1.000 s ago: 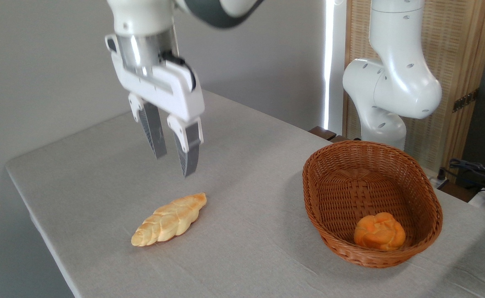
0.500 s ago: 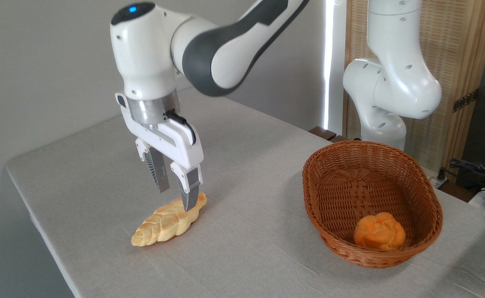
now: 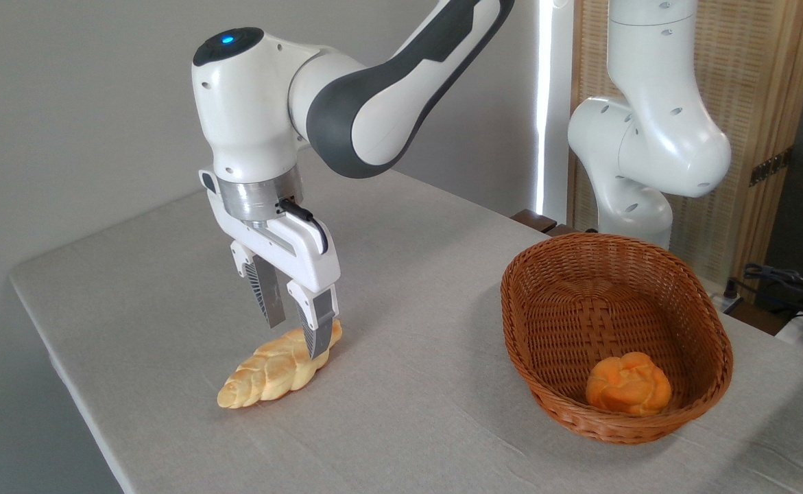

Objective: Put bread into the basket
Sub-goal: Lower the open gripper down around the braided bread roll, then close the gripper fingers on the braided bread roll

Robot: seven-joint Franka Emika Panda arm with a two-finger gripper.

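Note:
The bread (image 3: 264, 374), a pale golden braided loaf with a browner upper-right end, lies on the grey table left of centre. My gripper (image 3: 298, 339) has come down onto that browner end. Its two fingers stand open, one on the far side and one on the near side of the loaf. The near finger (image 3: 317, 329) hides part of the loaf's end. The loaf still rests on the table. The basket (image 3: 557, 322), oval reddish-brown wicker, stands to the right, well apart from the gripper.
A round orange knotted bun (image 3: 627, 393) lies in the basket's near end. The arm's white base (image 3: 648, 151) rises behind the basket. Cables (image 3: 788, 281) lie at the far right. The table's left edge (image 3: 51, 357) runs close to the loaf.
The gripper has dropped from well above the table to the loaf, first fast, then a little lower and to the right. Its fingers now straddle the loaf's browner end. The bread has not moved.

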